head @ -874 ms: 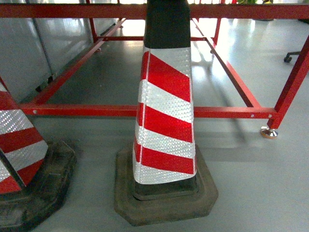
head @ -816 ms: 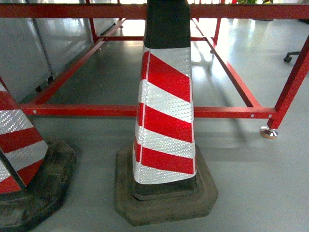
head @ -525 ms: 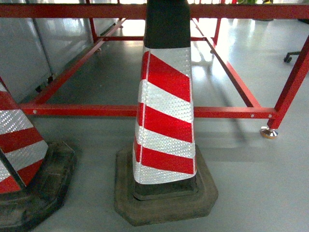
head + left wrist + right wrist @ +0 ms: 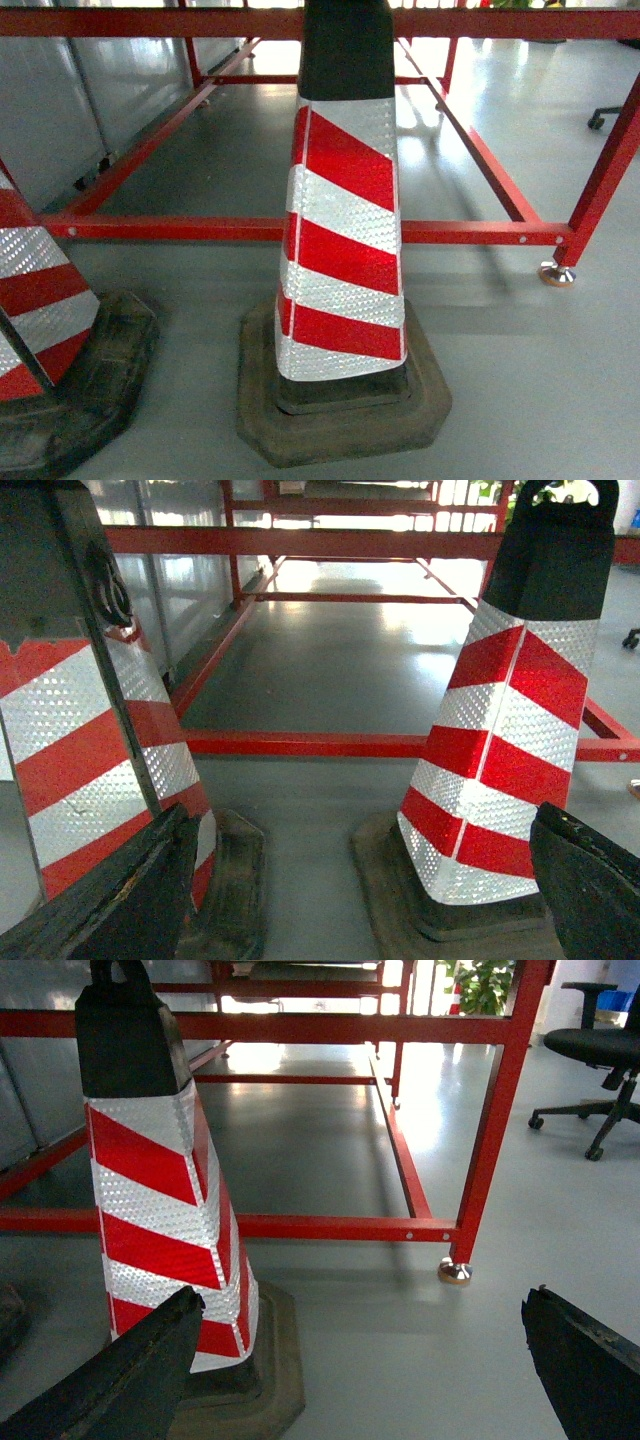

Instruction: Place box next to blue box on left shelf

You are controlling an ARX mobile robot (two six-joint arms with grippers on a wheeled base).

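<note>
Head view, near to far. At 6 o'clock a red-and-white striped traffic cone (image 4: pixel 345 240) stands upright on its dark octagonal base (image 4: pixel 340 420), filling the centre of the frame. At 8 o'clock a second cone (image 4: pixel 35 300) is cut off by the left edge, its own base just beside the first but not touching it. Beyond them, from 9 to 3 o'clock, runs the low rail of a red steel frame (image 4: pixel 480 232), ending at 3 o'clock in a leg on a metal levelling foot (image 4: pixel 557 274). Grey floor (image 4: pixel 520 380) extends to 12 o'clock, with grey wall panels (image 4: pixel 60 100) at 10 o'clock.

Compared with the head views of the preceding second, nothing has shifted: cones, frame and viewpoint coincide. The base appears stationary, so no progress toward the shelf is being made at this instant.

Left wrist view: the left claw (image 4: pixel 365 880) is released, its two dark fingers (image 4: pixel 110 900) spread wide at 7 and 4 o'clock, nothing between them. Right wrist view: the right claw (image 4: pixel 360 1370) is likewise released and empty; an office chair (image 4: pixel 605 1055) stands at 2 o'clock.

The box, the blue box and any stocked shelf appear in no view. Judged from this, the task is at its outset: the box must first be located, and the cones obstruct the path directly ahead.
</note>
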